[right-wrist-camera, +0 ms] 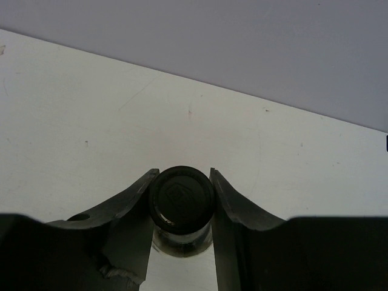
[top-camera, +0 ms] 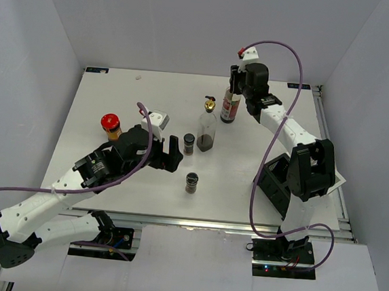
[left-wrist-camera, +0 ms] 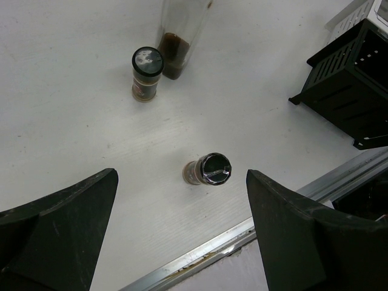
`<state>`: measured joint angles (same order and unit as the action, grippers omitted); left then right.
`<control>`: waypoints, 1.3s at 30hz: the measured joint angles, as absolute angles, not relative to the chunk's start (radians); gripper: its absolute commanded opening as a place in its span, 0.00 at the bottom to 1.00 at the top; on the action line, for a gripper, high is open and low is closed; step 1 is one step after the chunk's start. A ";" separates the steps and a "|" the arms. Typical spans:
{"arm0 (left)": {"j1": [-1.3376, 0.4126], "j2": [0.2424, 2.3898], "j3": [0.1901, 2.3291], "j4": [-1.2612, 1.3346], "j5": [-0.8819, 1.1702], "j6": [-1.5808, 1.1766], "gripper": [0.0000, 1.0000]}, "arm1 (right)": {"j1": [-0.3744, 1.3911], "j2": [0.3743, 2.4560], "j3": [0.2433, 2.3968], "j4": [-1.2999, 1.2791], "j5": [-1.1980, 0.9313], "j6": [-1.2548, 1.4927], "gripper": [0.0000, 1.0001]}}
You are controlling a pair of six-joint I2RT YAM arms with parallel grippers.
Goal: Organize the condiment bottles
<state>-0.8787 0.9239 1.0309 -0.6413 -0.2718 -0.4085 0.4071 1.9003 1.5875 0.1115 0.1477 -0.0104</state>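
Note:
The tall dark bottle (top-camera: 229,109) with a red-white label stands at the back of the table. My right gripper (top-camera: 235,81) is shut on its black cap (right-wrist-camera: 181,197), one finger on each side. The clear gold-topped bottle (top-camera: 207,127) stands just left of it, with its base visible in the left wrist view (left-wrist-camera: 174,45). One small black-lidded jar (top-camera: 189,144) (left-wrist-camera: 147,74) stands beside that bottle. The other (top-camera: 192,182) (left-wrist-camera: 209,170) stands nearer the front edge. The red-capped jar (top-camera: 109,126) stands at the left. My left gripper (top-camera: 172,154) (left-wrist-camera: 182,242) is open and empty, left of the small jars.
A black open-topped slatted box (top-camera: 278,181) (left-wrist-camera: 348,91) sits at the right, beside the right arm's base. The table's metal front rail (left-wrist-camera: 242,233) runs just below the nearer jar. White walls enclose the table on three sides.

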 measured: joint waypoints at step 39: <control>-0.879 0.881 1.028 -0.622 -0.213 -0.472 0.98 | 0.234 1.187 1.555 -0.446 0.462 -0.131 0.08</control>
<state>-0.8787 0.8810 1.0275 -0.6216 -0.2129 -0.4721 0.2338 1.1874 1.5550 -0.4462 0.4619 -0.1307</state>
